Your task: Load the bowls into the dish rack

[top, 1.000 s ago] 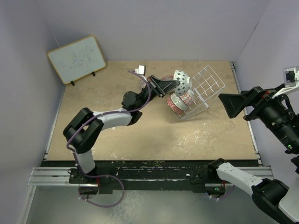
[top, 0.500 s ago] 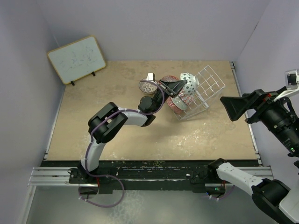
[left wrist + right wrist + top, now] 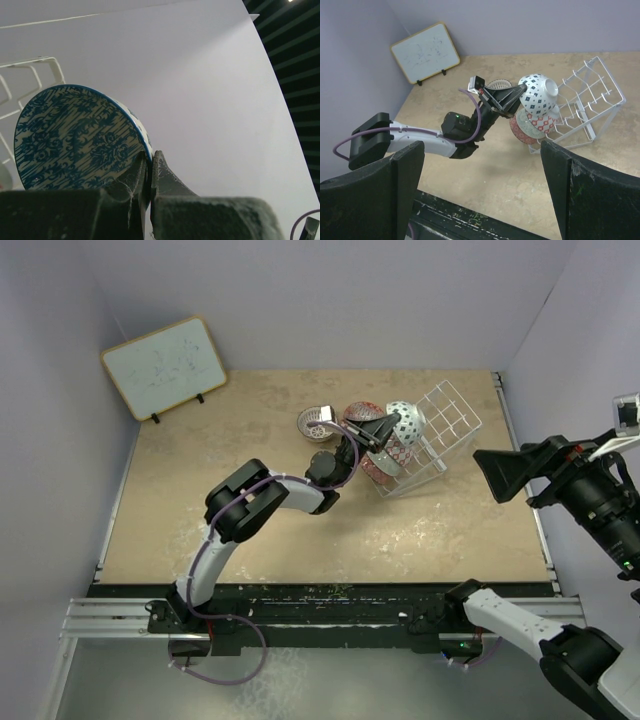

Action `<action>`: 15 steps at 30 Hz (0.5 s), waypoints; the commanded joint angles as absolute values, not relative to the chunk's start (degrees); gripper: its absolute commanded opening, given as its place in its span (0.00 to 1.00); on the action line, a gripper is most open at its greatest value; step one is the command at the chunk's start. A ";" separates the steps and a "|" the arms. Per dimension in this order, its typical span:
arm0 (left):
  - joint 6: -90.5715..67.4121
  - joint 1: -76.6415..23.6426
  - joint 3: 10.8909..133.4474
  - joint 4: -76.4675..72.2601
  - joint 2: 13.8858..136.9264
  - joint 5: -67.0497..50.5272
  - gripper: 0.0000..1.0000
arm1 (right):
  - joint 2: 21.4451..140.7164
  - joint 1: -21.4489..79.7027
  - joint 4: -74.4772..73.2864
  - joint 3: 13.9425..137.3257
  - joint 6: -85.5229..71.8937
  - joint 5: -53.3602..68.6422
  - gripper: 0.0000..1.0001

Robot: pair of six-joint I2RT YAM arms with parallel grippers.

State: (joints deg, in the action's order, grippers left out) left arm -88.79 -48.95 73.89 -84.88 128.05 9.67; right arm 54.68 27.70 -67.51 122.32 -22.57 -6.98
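Note:
My left gripper (image 3: 386,427) is shut on the rim of a bowl (image 3: 402,420) that is white with blue marks outside and blue-patterned inside (image 3: 80,137). The left gripper (image 3: 148,161) holds it on edge over the near-left end of the white wire dish rack (image 3: 445,425), which sits tilted on the table. A red bowl (image 3: 524,131) and a red-lattice bowl (image 3: 543,121) stand on edge in the dish rack (image 3: 592,97) below the held bowl (image 3: 538,91). My right gripper (image 3: 480,170) hangs open and empty, high at the right side.
Two more bowls sit on the table left of the rack, a grey-patterned one (image 3: 317,423) and a reddish one (image 3: 360,411) partly behind the arm. A wood-framed whiteboard (image 3: 165,366) leans at the back left. Walls close in the table on three sides.
The left arm has folded in and carried the held bowl a little right and nearer, down towards the rack's left end. The right gripper has barely moved.

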 commanded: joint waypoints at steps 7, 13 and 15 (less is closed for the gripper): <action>-93.26 -49.54 78.03 -94.48 131.05 14.01 0.00 | 53.28 28.29 -67.18 121.29 -23.28 -9.18 1.00; -94.53 -49.53 79.64 -94.48 133.27 14.42 0.00 | 53.17 28.86 -67.67 121.42 -23.38 -10.17 1.00; -95.14 -49.57 80.84 -94.48 134.50 14.06 0.00 | 53.25 29.04 -67.59 121.38 -23.40 -10.26 1.00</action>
State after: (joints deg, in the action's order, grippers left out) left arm -92.82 -49.32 77.06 -85.69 133.64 13.39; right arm 53.28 28.58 -67.85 121.43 -22.96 -8.62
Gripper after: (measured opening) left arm 0.028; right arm 0.998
